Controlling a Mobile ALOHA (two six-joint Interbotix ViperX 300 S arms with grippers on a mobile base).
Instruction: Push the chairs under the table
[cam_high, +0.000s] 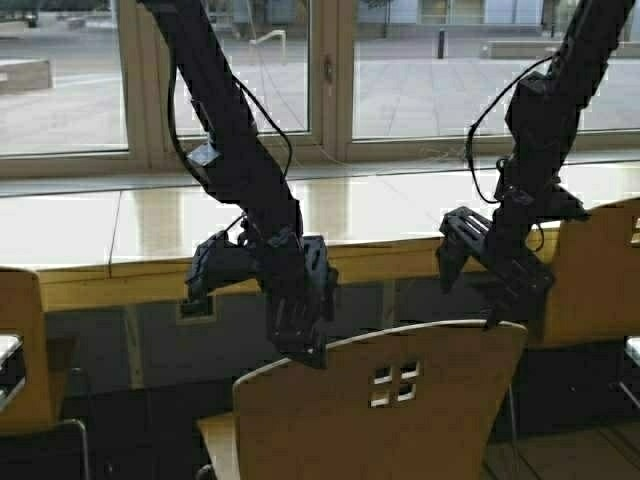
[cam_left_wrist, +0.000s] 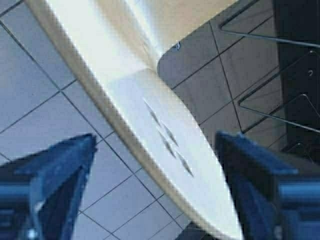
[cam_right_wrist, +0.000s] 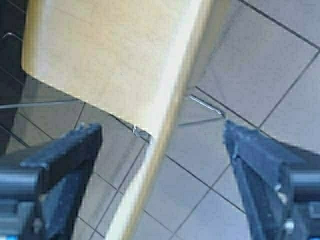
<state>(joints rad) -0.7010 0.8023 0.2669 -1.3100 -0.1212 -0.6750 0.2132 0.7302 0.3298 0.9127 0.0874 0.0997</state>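
Note:
A light tan chair (cam_high: 400, 400) stands in the near middle, its backrest with small square cutouts facing me, in front of the long pale yellow table (cam_high: 150, 235). My left gripper (cam_high: 300, 348) is at the backrest's top left corner, open. In the left wrist view the backrest (cam_left_wrist: 165, 135) runs between the two fingers (cam_left_wrist: 60, 170). My right gripper (cam_high: 496, 315) is at the top right corner, open, and the backrest edge (cam_right_wrist: 165, 130) passes between its fingers (cam_right_wrist: 260, 165). Two more tan chairs stand at the far left (cam_high: 20, 350) and the right (cam_high: 595, 270).
Large windows (cam_high: 420, 70) run behind the table. A dark panel with a socket (cam_high: 197, 308) closes the space under the table. Grey floor tiles (cam_right_wrist: 260, 60) and thin metal chair legs (cam_left_wrist: 270, 40) lie below the grippers.

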